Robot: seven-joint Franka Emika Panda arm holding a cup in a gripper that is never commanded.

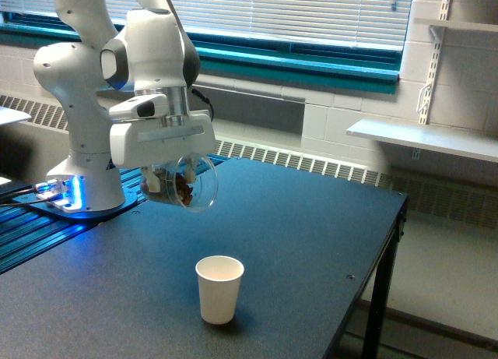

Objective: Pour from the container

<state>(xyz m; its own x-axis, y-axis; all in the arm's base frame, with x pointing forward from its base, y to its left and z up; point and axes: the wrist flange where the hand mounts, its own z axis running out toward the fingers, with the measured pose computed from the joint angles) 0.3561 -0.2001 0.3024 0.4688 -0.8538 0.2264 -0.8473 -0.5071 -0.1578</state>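
The white arm bends down at upper left of the frame. Its gripper [173, 180] is tilted nearly sideways, fingers apparently clamped, though partly hidden.

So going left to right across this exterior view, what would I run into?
Robot base with blue lights → clear cup of brown chunks held tipped in the gripper → white paper cup → table's right edge → wall shelf.

Even, moderately bright daylight is admitted through the blinds [311, 12] at 12 o'clock. A blue glow is emitted at the arm base [74, 191] at 9 o'clock. A faint shadow is cast under the paper cup [219, 289]. Fine detail is softened throughout by low resolution.
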